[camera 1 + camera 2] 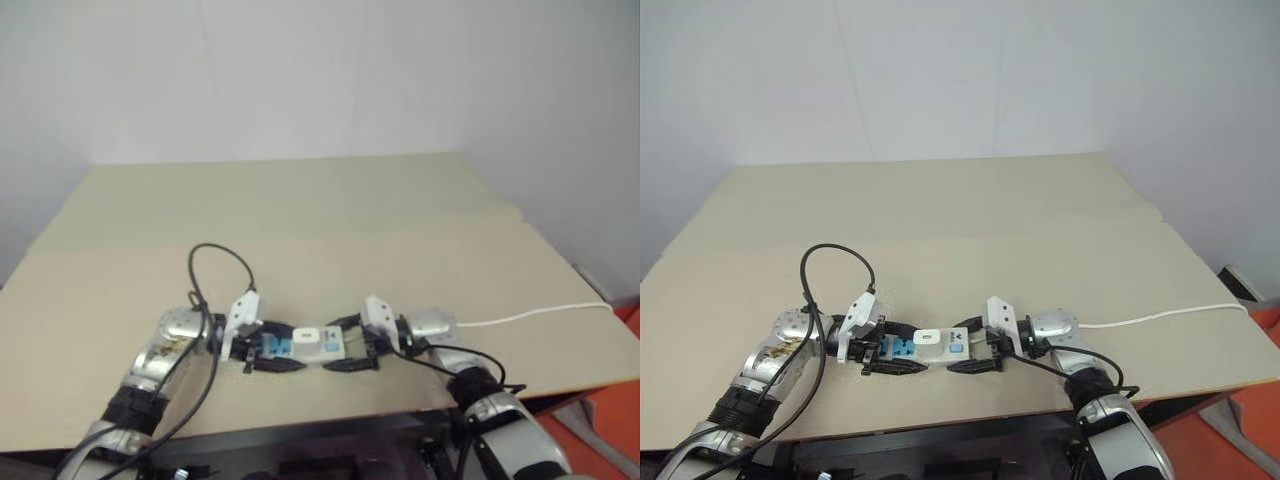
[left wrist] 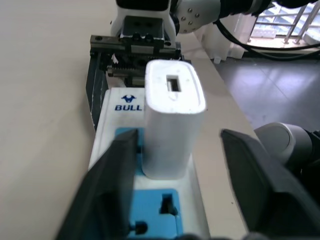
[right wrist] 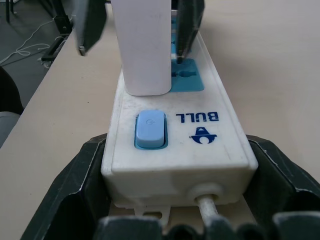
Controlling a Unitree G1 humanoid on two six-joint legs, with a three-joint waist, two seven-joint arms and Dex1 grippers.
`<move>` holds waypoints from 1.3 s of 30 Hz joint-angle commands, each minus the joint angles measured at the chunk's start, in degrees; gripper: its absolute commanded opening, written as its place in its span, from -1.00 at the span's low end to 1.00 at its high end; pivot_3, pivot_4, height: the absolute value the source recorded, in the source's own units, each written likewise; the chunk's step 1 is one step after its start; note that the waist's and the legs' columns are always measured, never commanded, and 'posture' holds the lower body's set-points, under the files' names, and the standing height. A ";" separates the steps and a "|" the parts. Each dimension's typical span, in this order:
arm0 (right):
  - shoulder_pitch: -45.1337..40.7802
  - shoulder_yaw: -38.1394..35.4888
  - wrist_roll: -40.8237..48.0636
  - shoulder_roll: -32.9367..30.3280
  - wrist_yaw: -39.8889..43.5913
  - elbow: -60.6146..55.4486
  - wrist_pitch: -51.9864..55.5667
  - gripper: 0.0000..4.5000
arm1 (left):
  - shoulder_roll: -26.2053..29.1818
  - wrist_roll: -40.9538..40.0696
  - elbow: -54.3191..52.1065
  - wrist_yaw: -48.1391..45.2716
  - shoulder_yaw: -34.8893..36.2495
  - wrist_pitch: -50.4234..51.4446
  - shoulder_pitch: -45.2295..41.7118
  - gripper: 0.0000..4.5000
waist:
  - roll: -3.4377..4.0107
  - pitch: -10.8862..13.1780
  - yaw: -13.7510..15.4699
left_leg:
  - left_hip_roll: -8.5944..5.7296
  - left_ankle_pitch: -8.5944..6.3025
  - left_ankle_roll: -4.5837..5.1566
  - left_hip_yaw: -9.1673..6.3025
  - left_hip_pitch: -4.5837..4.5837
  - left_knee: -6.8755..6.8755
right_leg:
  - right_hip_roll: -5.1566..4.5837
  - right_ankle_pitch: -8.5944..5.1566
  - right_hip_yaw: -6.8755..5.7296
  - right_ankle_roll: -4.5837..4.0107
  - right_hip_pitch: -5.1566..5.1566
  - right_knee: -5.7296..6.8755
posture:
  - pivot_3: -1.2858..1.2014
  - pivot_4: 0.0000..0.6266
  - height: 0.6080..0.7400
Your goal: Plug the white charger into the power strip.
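Note:
The power strip (image 1: 275, 347) lies near the table's front edge, blue socket faces up. The white charger (image 1: 306, 338) stands upright in the socket beside the switch (image 3: 150, 131). My left gripper (image 2: 180, 137) is open, its fingers (image 2: 110, 190) flanking the charger (image 2: 172, 125) with a gap on each side. My right gripper (image 3: 177, 150) is shut on the strip's switch end (image 3: 200, 145), one finger on each long side. In the head views the two grippers face each other along the strip, left gripper (image 1: 295, 347) and right gripper (image 1: 340, 343).
The strip's thin white cord (image 1: 530, 315) runs right to the table's edge. A black cable loop (image 1: 215, 255) arches above my left wrist. The tan table (image 1: 300, 220) stretches back to a white wall; its front edge is just in front of the strip.

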 commanded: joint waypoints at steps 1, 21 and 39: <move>-0.09 0.04 -1.07 0.03 -0.07 1.08 0.20 0.52 | -0.04 1.50 1.17 0.07 -1.30 0.72 1.16 0.84 | 0.00 0.00 0.02 | 0.00 0.00 0.00 0.00 0.00 0.00 | 0.00 0.00 0.00 -0.01 0.00 0.00 | 0.03 -0.52 1.00; 2.98 -3.26 0.51 -4.95 -4.52 -9.85 0.91 0.99 | 12.61 -5.26 -9.17 -6.11 8.91 0.83 1.65 1.00 | -0.03 0.20 0.76 | 0.06 0.02 -0.02 0.05 -0.95 0.08 | 0.06 0.05 -0.01 -0.11 -0.95 0.00 | 0.03 -0.52 1.00; 23.76 -25.17 15.14 -28.20 -9.93 -44.58 19.94 0.99 | 27.35 -5.19 -7.98 -6.46 19.80 2.12 3.85 1.00 | -0.09 0.93 1.71 | 0.06 0.05 -0.05 0.45 -1.96 0.31 | 0.08 0.07 -0.12 -0.09 -1.88 0.06 | 0.03 -0.52 1.00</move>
